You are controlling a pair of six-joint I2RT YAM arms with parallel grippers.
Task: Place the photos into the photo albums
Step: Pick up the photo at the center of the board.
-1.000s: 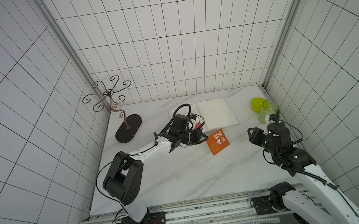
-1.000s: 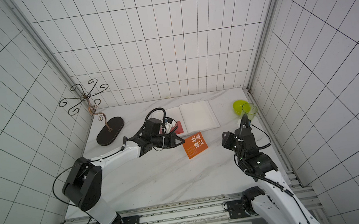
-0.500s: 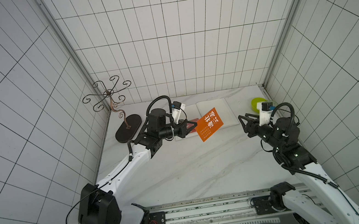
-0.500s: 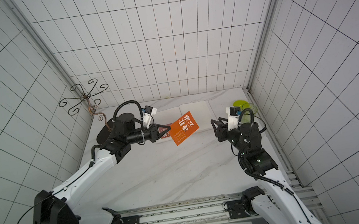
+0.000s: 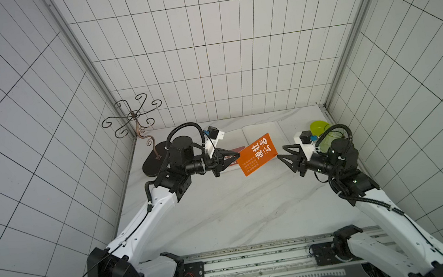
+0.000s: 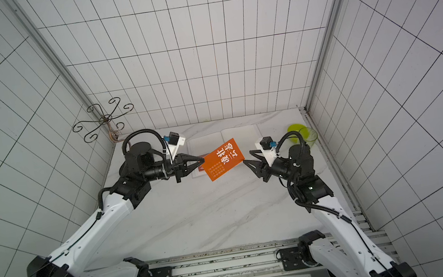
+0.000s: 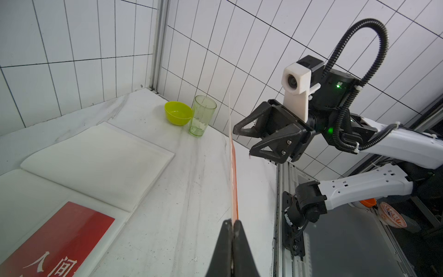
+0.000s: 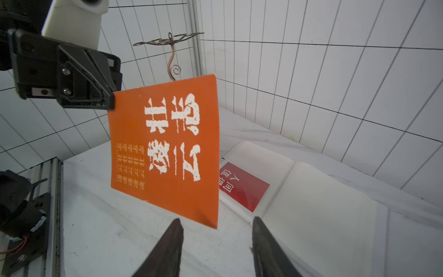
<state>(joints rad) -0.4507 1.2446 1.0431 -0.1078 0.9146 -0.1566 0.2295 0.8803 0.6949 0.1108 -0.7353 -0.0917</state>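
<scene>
Left pincer [image 5: 236, 155] is clamping tight on one corner of an orange photo [image 5: 258, 154], holding it in the air over the near edge of the open album [image 5: 262, 131], w/ the card standing on edge. Album is lying flat on the surface [image 5: 225, 213], w/ a red photo [image 8: 242, 185] sitting on its left page & the right page blank. Right pincer [image 5: 282, 152] is hovering off the album's right side, jaws apart, w/ the card's free corner poking toward the gap btwn them; nothing is gripping there yet.

Risks: a handover seems to be shaping up. Card is thin & pinched by a corner only, so it could end up pivoting or slipping if the right jaws nudge it before closing. If left lets go early, the card is falling off-page. A skewed bite could be creasing it.

Vs a sec ago: the orange photo was already clamped in the left pincer, held lower by the album's near edge. Now it's lifted higher, and the right pincer has swung in closer to the album.
</scene>
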